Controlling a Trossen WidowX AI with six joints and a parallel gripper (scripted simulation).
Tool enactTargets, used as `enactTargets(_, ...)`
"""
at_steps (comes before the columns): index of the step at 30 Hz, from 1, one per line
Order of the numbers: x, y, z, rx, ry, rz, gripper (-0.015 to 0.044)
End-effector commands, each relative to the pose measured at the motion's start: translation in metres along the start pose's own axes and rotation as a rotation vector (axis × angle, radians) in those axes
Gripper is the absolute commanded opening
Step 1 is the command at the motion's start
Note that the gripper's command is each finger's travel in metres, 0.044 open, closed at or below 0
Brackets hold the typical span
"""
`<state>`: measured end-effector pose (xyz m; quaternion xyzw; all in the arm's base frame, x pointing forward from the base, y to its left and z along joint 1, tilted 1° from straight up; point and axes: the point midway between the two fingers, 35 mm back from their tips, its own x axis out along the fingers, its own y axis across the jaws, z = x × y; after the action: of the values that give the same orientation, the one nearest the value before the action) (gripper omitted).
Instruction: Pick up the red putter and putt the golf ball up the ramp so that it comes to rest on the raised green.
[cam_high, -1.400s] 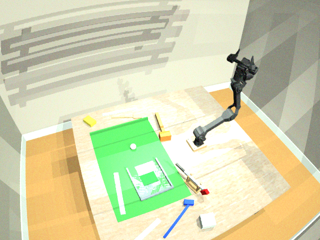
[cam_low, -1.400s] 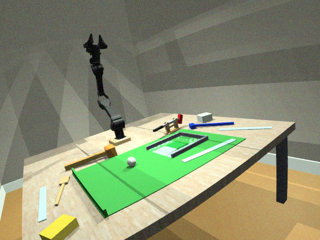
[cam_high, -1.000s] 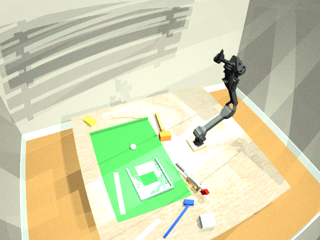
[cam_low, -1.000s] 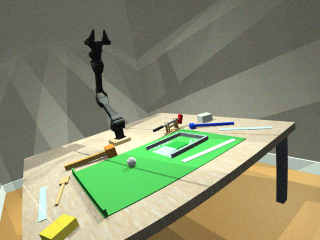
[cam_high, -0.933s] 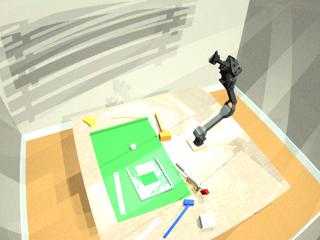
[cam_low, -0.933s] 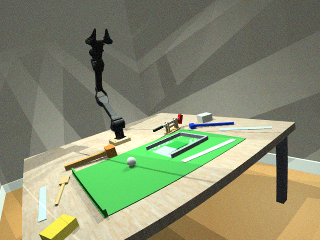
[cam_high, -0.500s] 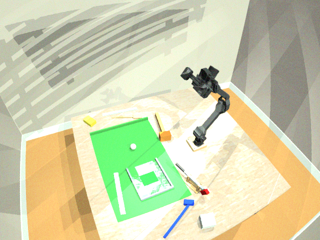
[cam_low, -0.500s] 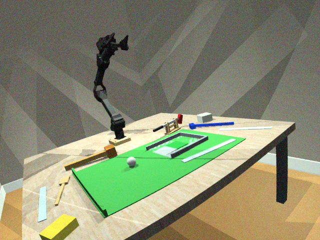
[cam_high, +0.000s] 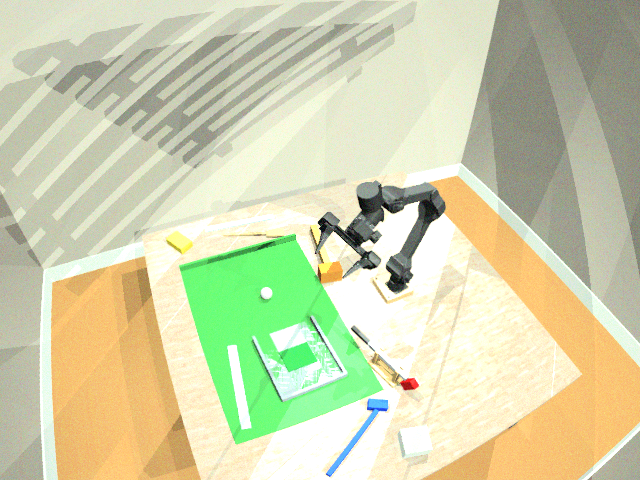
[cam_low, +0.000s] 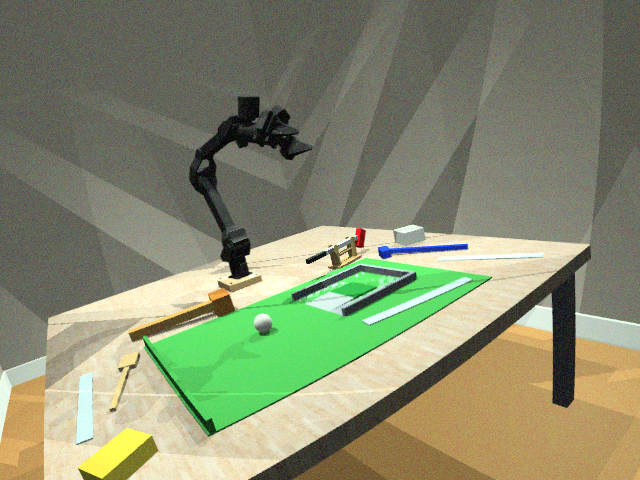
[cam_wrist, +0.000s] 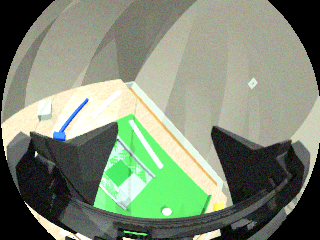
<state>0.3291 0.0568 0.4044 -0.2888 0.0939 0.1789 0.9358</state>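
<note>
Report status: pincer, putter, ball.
Pincer open, empty, high above the table. Red putter untouched on its wooden stand. Golf ball at rest on the green mat. Nothing blocking the putter.
</note>
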Motion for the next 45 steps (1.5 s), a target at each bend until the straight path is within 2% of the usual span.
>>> enactTargets(1,0.036,0.047,-0.048,-0.121,0.157,0.205,0.0440)
enactTargets(8,0.059,0.128,-0.124,-0.332,0.359,0.588,0.0440)
enactTargets(16,0.035,0.215,-0.202,-0.552,0.496,1.107,0.0440)
enactTargets(45,0.045,0.234,-0.246,-0.556,0.498,1.120,0.0440)
